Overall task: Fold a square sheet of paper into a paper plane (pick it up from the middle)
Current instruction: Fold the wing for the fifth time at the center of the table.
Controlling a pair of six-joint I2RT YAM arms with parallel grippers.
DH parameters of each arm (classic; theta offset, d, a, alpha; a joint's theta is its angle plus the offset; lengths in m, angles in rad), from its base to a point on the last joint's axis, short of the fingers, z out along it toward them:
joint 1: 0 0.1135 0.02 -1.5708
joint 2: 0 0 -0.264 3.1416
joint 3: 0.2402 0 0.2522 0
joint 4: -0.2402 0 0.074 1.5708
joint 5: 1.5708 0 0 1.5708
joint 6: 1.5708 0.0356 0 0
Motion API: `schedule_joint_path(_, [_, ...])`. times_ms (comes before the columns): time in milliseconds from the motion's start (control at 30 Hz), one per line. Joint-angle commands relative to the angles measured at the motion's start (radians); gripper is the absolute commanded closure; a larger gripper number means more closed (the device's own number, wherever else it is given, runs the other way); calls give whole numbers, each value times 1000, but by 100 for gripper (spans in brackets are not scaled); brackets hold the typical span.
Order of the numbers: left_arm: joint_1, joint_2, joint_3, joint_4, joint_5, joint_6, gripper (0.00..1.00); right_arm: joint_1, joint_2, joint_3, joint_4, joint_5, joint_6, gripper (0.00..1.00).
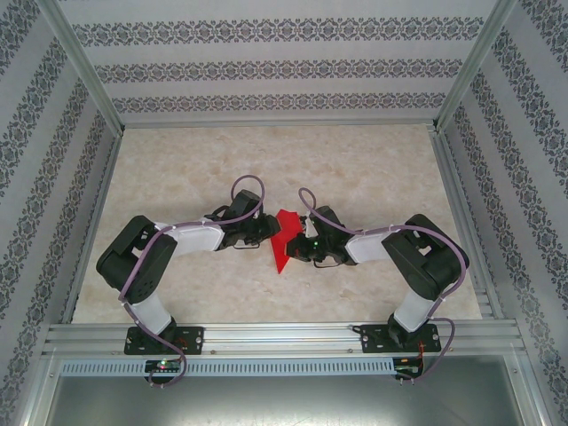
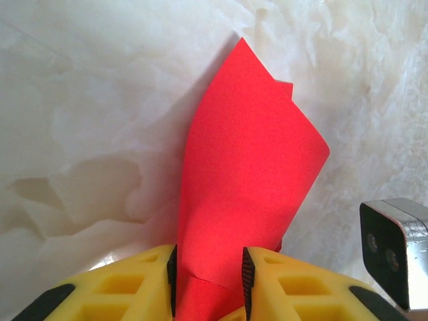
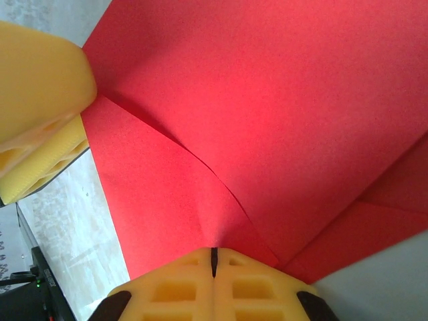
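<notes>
We see the marbled table [image 1: 355,169] w/ left arm [image 1: 146,257] & right arm [image 1: 426,257] bent inward to its middle. Btwn them is the red paper sheet [image 1: 283,238], part-folded w/ creases, its tip toward the near edge. R gripper [image 3: 214,259]: jaws fully closed, pinching the sheet. L gripper [image 2: 208,271]: jaws part open, sheet filling the gap & touching both pads; we can't tell if it's clamped.

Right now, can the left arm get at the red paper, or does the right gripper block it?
Probably yes: the red paper stands between the yellow fingers of the left gripper, while the right gripper pinches it from the opposite side.
</notes>
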Motion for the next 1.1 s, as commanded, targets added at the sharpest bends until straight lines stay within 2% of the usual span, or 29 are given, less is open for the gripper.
schedule_joint_path(0, [-11,8,15,-8,-3,32,75,-12,29,-33,-80,37,-2,100])
schedule_joint_path(367, [-28,2,46,-104,-17,102,95,-13,-3,-12,-110,54,-9,100])
schedule_joint_path(633, [-63,13,118,-251,-83,220,97,-14,-61,4,-165,80,-19,99])
schedule_joint_path(1000, [-80,38,140,-275,-112,233,97,-17,-90,14,-179,85,-11,90])
schedule_joint_path(1067, [-80,41,142,-282,-121,238,97,-20,-90,19,-176,69,-4,86])
